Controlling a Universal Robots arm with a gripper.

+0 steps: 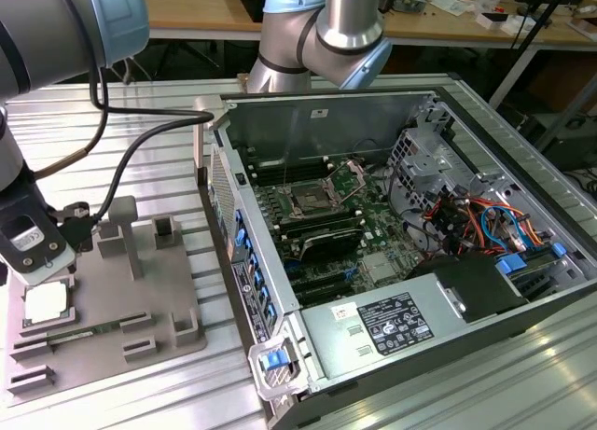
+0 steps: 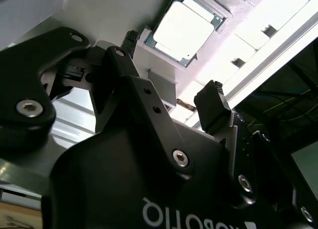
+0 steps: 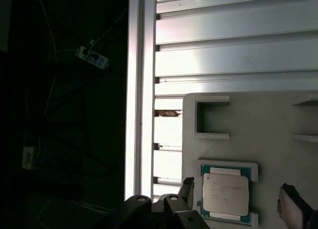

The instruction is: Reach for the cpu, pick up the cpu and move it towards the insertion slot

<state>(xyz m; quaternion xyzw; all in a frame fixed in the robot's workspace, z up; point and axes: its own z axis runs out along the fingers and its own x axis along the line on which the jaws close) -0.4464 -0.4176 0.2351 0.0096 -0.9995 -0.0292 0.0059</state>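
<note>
First wrist view: gripper point(image 3: 239, 195) hovers over the cpu point(image 3: 226, 193), jaws spread wide either side, cpu lying on the grey plate point(image 3: 268, 124).

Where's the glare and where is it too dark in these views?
Second wrist view: the fixture plate beside the cpu is blown out white. First wrist view: beyond the table edge it is nearly black. Exterior view: even light.
</note>
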